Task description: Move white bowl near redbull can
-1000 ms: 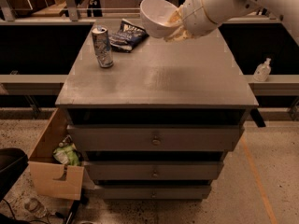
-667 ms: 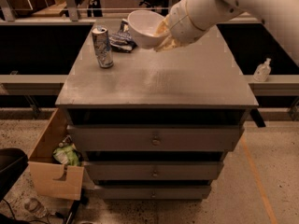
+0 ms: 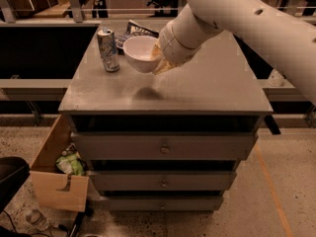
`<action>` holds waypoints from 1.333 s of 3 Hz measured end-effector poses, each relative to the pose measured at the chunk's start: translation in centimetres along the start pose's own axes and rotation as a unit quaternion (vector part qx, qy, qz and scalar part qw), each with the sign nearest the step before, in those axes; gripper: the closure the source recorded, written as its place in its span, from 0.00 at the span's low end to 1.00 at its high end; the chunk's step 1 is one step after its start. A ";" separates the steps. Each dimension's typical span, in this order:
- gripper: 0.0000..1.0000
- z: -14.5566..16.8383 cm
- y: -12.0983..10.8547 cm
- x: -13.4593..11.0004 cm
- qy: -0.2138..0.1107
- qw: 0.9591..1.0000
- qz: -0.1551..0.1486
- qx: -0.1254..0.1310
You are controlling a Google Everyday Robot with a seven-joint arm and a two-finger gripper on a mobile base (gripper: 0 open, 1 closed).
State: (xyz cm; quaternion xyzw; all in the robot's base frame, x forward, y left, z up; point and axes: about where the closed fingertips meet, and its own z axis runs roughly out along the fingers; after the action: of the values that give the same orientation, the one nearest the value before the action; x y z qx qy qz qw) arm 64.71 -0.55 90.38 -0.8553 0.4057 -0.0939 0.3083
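The white bowl (image 3: 139,53) is held in the air over the grey cabinet top (image 3: 197,88), tilted a little, just right of the redbull can. The redbull can (image 3: 108,50) is a dented silver-and-blue can standing upright near the top's left edge. My gripper (image 3: 157,59) is at the bowl's right rim, shut on it, with the white arm reaching in from the upper right. The bowl's shadow falls on the top below it.
A dark blue-and-white snack bag (image 3: 134,31) lies behind the bowl at the back of the top. The cabinet has several drawers. A cardboard box (image 3: 57,172) with green litter stands on the floor at left. A white bottle (image 3: 275,76) sits on a ledge at right.
My arm has carried the bowl left and down, from above the back right of the top to just beside the can.
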 end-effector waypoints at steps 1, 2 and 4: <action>1.00 1.7 0.8 -0.7 0.019 1.000 -0.012 -0.022; 0.83 1.9 0.9 -0.7 0.019 0.999 -0.013 -0.023; 0.36 2.1 1.0 -0.9 0.017 0.999 -0.014 -0.026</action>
State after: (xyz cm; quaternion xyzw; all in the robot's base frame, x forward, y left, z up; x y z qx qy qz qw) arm 64.35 0.61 88.15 -0.8668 0.4012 -0.1024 0.2780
